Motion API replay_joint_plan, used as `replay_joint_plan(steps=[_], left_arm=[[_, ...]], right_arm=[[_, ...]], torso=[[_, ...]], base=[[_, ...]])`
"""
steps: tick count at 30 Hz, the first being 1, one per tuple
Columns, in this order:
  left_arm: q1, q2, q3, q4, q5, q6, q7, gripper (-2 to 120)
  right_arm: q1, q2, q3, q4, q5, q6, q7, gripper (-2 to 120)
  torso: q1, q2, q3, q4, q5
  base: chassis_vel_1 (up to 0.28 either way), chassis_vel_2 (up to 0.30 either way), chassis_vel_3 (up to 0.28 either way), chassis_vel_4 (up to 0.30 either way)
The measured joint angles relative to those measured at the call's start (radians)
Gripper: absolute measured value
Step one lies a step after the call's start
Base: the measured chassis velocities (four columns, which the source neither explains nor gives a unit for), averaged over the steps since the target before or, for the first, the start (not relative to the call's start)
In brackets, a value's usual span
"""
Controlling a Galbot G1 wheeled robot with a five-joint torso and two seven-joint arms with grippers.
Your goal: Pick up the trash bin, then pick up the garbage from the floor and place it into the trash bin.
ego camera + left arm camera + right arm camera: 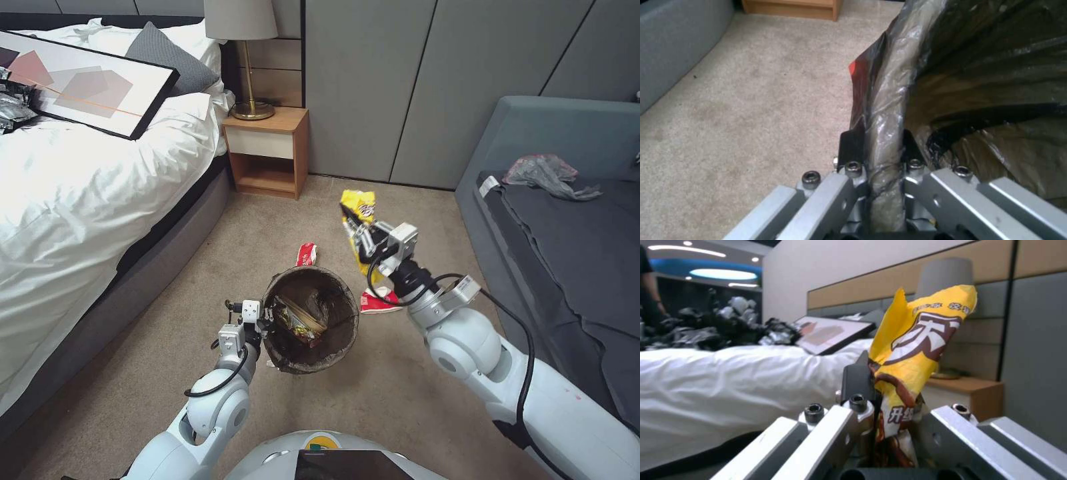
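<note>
Above the carpet, right tool (354,235) clamps yellow wrapper (359,205) (left tool (265,319) pinches trash bin (311,319) rim).

My 2 arms are glossy white with rounded ball-like joints and grey metal wrists. A black cable loops along each forearm. My left gripper (265,325) and right gripper (353,235) have silver aluminium linkages, black hex-socket screws and black fingers (857,378). My torso top is white, with a yellow-and-green round mark and a dark panel.
</note>
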Motion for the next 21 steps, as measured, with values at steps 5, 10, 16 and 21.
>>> replay_joint_plan(steps=[5,10,16,21], left_arm=[[0.000,-0.002,0.000,0.001,0.001,0.000,0.000,0],[0.000,-0.008,-0.001,0.003,0.003,0.000,0.001,0],[-0.005,-0.012,-0.002,0.004,0.004,0.001,0.001,0],[-0.007,-0.013,-0.003,0.004,0.004,0.001,0.001,0]], right_arm=[[0.001,-0.011,-0.071,0.001,-0.003,0.000,-0.009,0],[0.000,-0.016,-0.172,-0.007,-0.040,-0.001,-0.017,0],[-0.020,-0.015,-0.245,-0.041,-0.085,0.002,-0.023,0],[-0.024,-0.012,-0.267,-0.059,-0.100,0.004,-0.024,0]], torso=[[0.000,0.000,0.000,0.0000,0.0000],[0.000,0.000,0.000,0.0001,0.0000],[0.000,0.000,0.000,0.0000,0.0001],[0.000,0.000,0.000,0.0000,0.0001]], base=[[0.000,0.000,0.000,0.000],[0.000,0.000,0.000,0.000],[0.000,0.000,0.000,0.000],[0.000,0.000,0.000,0.000]])
